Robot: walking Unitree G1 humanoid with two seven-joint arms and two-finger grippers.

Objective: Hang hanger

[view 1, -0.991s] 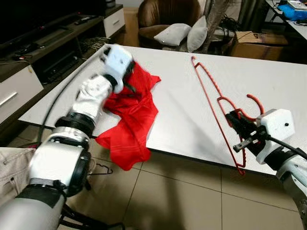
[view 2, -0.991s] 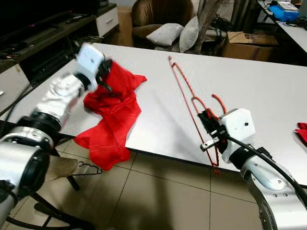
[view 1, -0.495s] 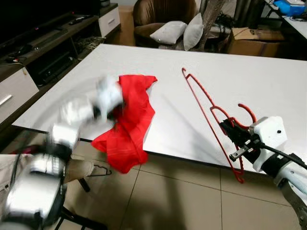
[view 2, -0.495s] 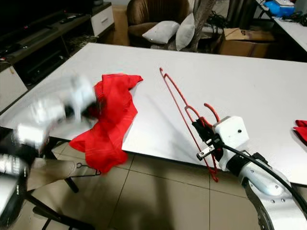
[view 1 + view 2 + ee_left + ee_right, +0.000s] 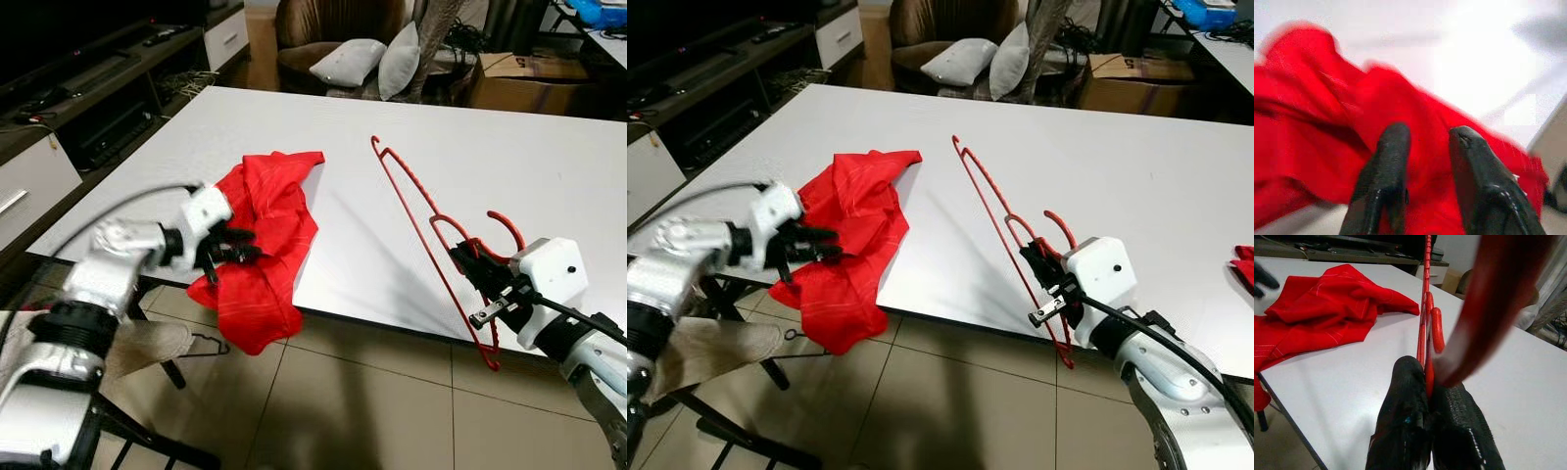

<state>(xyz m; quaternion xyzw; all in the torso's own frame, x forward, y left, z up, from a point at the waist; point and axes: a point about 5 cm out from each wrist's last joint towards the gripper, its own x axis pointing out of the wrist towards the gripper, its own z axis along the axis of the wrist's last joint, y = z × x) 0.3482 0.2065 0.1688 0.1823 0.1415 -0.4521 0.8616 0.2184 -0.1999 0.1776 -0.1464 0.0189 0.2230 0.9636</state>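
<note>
The left end effector has come down from above the far part of the red cloth to the near edge of the worktop, where it now points sideways at the cloth's hanging part, fingers slightly parted just before the fabric. The cloth, bunched under the arm a second ago, still lies rumpled, its near end draped over the edge.

Silver arms, white wrist housings, black fingers
</note>
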